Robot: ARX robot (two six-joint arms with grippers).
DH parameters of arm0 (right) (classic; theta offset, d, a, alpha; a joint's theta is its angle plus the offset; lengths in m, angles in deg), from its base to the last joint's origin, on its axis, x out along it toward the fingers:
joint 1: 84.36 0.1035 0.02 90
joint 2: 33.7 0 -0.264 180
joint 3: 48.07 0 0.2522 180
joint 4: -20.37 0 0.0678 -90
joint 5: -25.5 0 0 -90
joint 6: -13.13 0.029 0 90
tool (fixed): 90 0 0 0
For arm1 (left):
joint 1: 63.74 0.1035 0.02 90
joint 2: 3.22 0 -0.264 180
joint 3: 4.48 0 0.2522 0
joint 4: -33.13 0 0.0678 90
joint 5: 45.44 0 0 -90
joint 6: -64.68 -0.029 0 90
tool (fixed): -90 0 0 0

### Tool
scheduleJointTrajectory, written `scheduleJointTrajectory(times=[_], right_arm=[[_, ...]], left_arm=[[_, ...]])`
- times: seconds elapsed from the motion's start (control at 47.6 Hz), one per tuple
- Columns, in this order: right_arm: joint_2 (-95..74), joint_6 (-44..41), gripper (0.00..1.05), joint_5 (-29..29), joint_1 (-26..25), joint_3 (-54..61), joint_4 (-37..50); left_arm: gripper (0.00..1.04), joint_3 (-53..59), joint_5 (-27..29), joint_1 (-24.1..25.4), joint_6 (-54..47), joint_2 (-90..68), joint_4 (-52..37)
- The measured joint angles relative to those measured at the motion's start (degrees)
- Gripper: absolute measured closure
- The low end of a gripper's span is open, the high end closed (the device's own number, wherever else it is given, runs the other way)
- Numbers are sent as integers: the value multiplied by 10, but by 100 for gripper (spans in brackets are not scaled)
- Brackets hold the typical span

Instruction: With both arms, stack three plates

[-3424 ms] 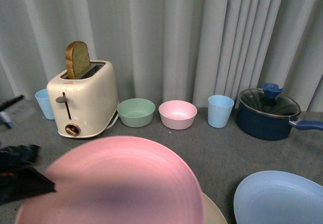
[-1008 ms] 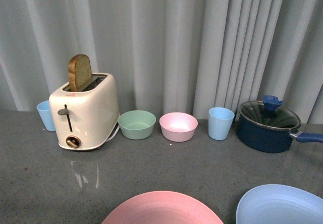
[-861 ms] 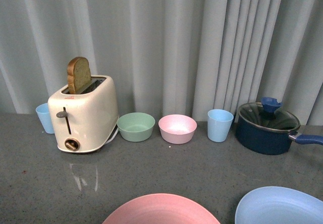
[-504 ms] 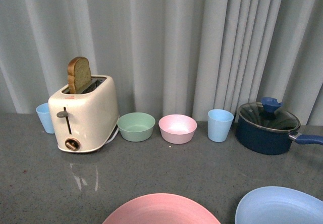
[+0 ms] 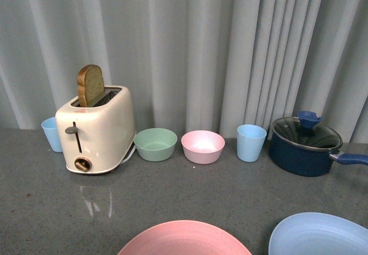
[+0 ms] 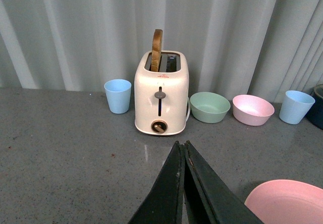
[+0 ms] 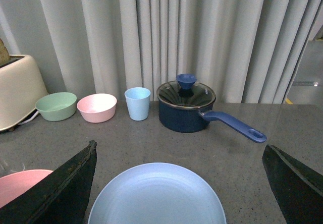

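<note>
Two plates visible: pink plate [image 5: 184,240] 6 o'clock, blue plate [image 5: 319,235] 4. Left hand [image 6: 181,146] closed, empty; right hand [image 7: 177,147] spread wide, empty. Blue rim-grasp likely next.

Pink plate [image 5: 184,240]: round, shallow, matte, lying level and right side up at the near centre of the front view, with only its far part in frame. Light blue plate [image 5: 319,235]: same form, flat on the grey counter [image 5: 190,194] to the pink one's right, a strip of counter between them. Left gripper [image 6: 182,183]: jaws pressed together, holding nothing, near the pink plate. Right gripper [image 7: 177,148]: jaws spread wide, the blue plate seen between them, untouched.
</note>
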State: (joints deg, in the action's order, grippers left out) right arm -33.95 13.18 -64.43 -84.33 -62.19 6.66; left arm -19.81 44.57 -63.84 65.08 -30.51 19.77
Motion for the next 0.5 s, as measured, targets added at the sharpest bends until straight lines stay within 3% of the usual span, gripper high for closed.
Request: scheduleJointTrajectory(times=[0.504], right_arm=[[0, 0, 7, 0, 0, 0, 0]], left_arm=[[101, 0, 0, 0, 0, 121, 117]])
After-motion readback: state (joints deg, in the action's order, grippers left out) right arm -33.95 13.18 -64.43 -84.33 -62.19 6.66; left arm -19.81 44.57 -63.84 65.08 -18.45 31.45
